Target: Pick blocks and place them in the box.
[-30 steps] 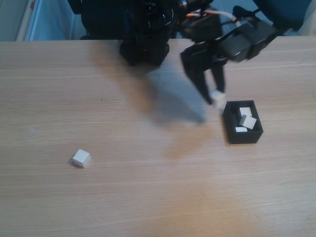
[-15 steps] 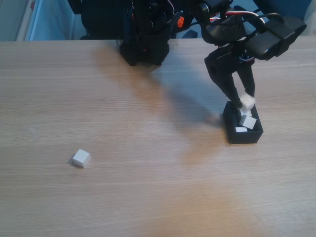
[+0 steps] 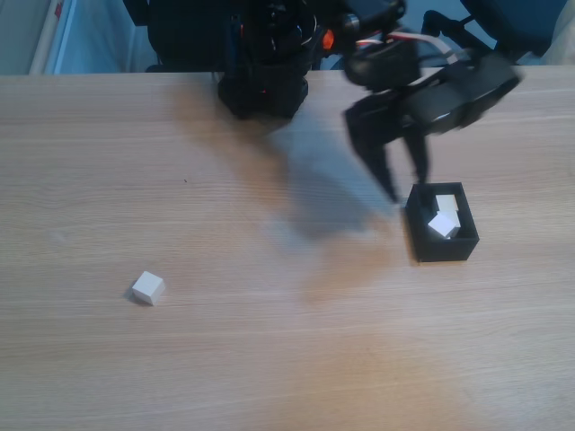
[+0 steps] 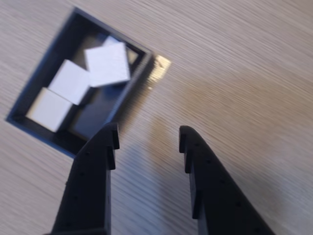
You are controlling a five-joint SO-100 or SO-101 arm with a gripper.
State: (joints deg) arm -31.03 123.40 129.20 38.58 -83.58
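Fixed view: a black robot arm reaches over a light wood-grain table (image 3: 269,359); its black two-finger gripper (image 3: 402,187) hangs blurred just left of and above the small black rectangular open-top box (image 3: 444,246), fingers pointing down toward the table. The jaws stand parted with bare table between them and nothing in their hold. Inside the box lie small plain white cube blocks (image 3: 442,224), spread along its length, at least one tilted against another; their exact number cannot be told in this view. One more small white cube, the lone block (image 3: 148,287), rests on the table well apart from the box, toward the left and nearer the camera. The arm's black base (image 3: 263,85) stands at the far edge of the table. Wrist view: the two black fingers (image 4: 90,181) enter from the bottom edge, apart, over bare wood, the fingertips empty. The black box (image 4: 34,127) lies at upper left, close to the left finger, holding four visible white blocks (image 4: 107,64), the topmost tilted and resting partly on its neighbours.
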